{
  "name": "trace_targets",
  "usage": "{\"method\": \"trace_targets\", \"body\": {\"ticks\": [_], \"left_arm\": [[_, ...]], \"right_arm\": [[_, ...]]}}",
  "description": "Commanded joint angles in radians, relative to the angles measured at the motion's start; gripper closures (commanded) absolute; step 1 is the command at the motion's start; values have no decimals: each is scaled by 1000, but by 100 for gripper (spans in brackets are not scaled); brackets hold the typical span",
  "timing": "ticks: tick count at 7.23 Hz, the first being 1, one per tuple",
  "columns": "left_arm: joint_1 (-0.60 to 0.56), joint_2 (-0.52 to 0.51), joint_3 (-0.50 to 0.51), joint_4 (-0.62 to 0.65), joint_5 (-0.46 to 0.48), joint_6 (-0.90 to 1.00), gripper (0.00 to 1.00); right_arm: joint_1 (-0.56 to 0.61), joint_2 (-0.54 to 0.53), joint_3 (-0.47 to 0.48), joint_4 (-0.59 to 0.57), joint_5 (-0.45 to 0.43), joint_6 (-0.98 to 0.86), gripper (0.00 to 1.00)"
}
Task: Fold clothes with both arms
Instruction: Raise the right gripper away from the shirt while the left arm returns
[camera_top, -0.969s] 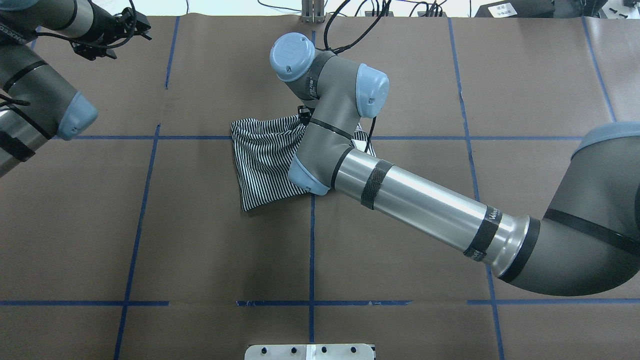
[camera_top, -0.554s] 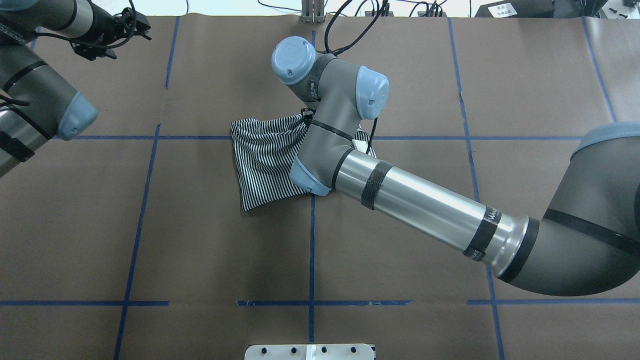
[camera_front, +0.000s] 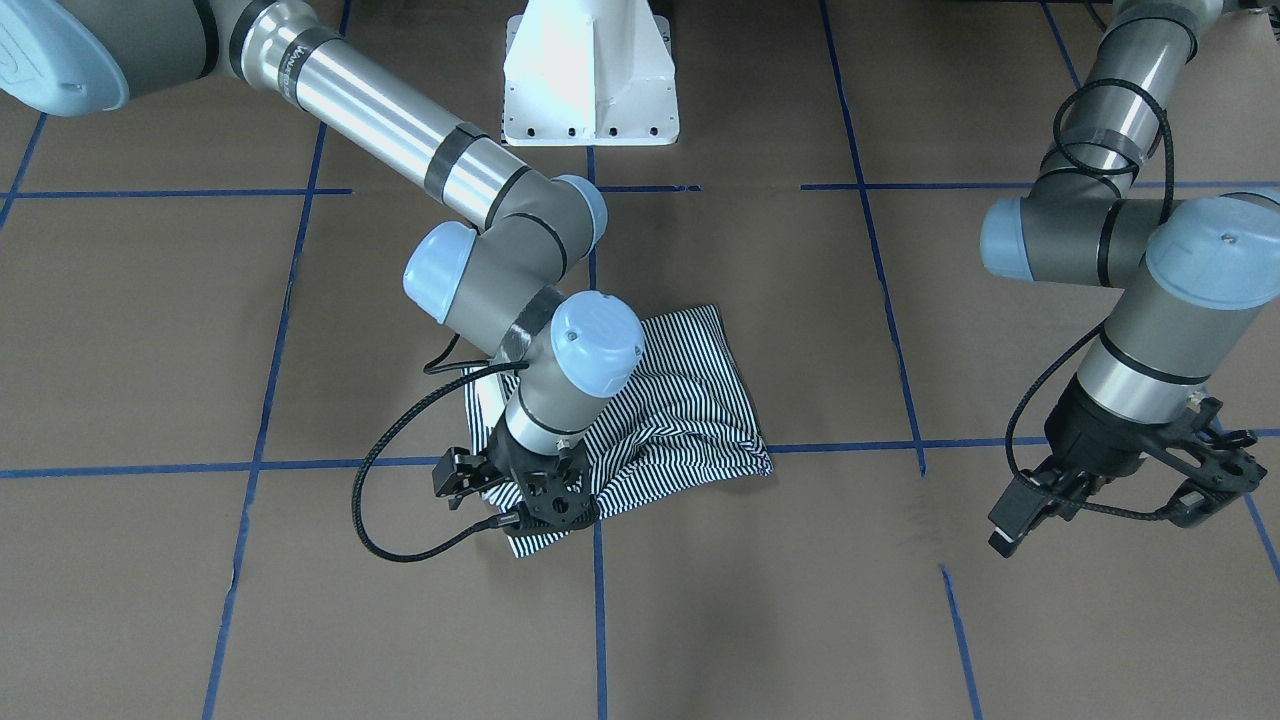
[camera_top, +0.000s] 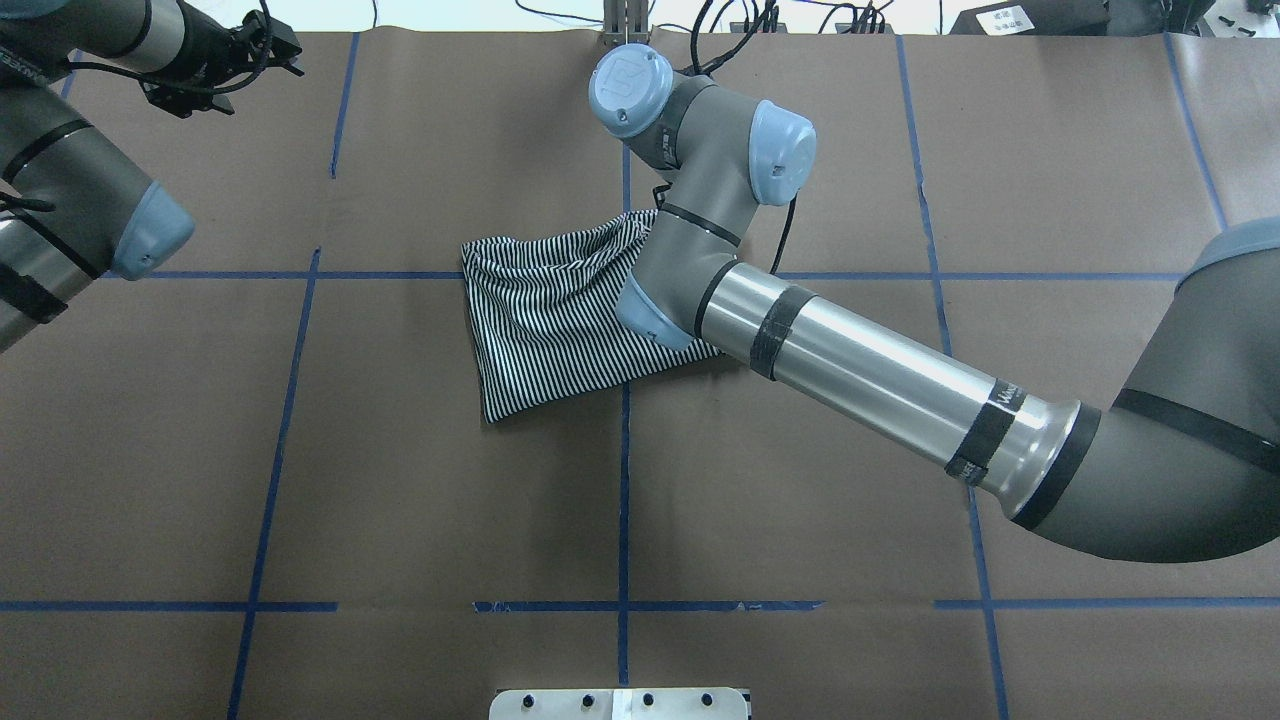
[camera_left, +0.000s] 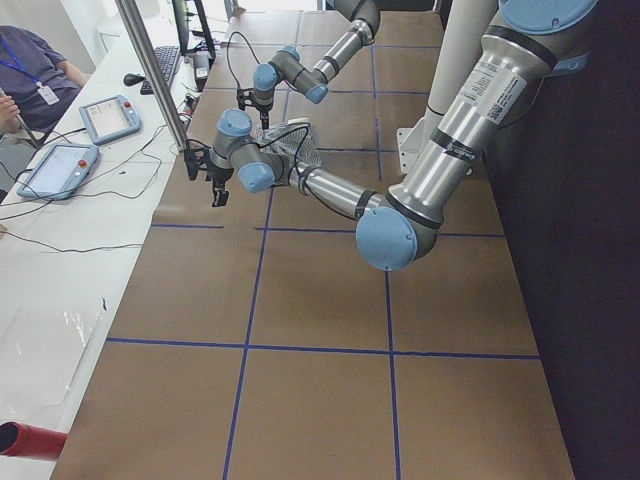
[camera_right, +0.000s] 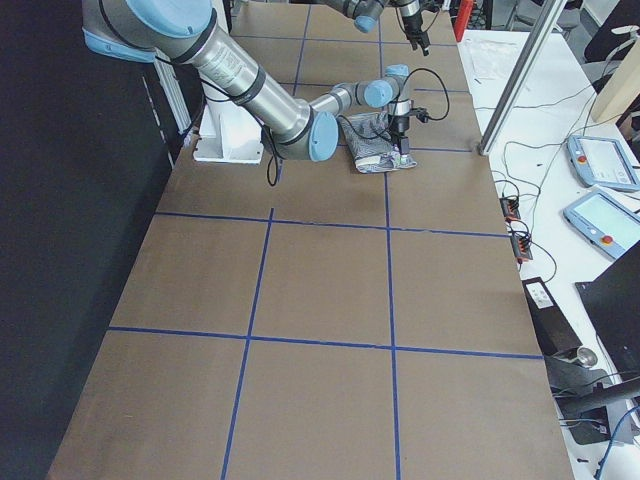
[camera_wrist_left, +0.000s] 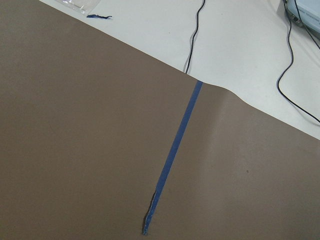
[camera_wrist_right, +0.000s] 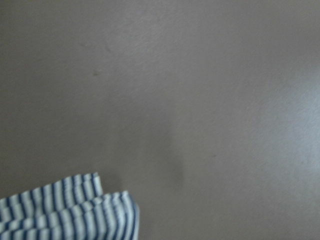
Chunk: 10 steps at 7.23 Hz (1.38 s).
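Looking across from the front-facing view, I see the polo shirt (camera_front: 690, 400) folded into a compact, slightly skewed packet mid-desk (camera_front: 800, 600), straddling a crossing of blue tape lines (camera_front: 850, 447). The right gripper (camera_front: 545, 500) is at the packet's corner on the operators' side, touching the cloth or just above it. Its fingers are hidden, so I cannot tell whether they pinch fabric. The left gripper (camera_front: 1140, 490) hangs well apart over bare brown paper, fingers apparently spread and empty. The right arm is by far the nearer. The cloth is a soft, thin-striped knit, rumpled into ridges along the operators' edge and flatter toward the robot. I judge it will sag and slide if dragged.
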Motion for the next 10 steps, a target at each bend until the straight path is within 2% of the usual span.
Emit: {"method": "trace_targets", "body": {"ticks": [1, 2, 4, 5, 6, 7, 8, 9, 10], "left_arm": [[1, 0, -30, 15, 0, -7, 0], [11, -7, -27, 8, 0, -22, 0], [135, -45, -18, -2, 11, -70, 0], [211, -84, 9, -3, 37, -131, 1], [255, -132, 52, -3, 110, -144, 7], [284, -143, 63, -2, 123, -148, 15], [295, -145, 65, -2, 123, -159, 32], [312, -148, 86, 1, 126, -164, 49], [330, -154, 106, 3, 171, -165, 52]], "right_arm": [[74, -1, -26, 42, -36, -112, 0], [105, -4, -24, 88, 10, -119, 0], [207, -41, 27, 127, 244, -148, 0], [262, -103, 113, 128, 386, -148, 0], [304, -137, 162, 128, 490, -149, 0], [333, -185, 210, 128, 568, -151, 0], [353, -235, 260, 131, 593, -151, 0], [358, -240, 261, 130, 593, -152, 0], [360, -237, 261, 130, 593, -151, 0]]}}
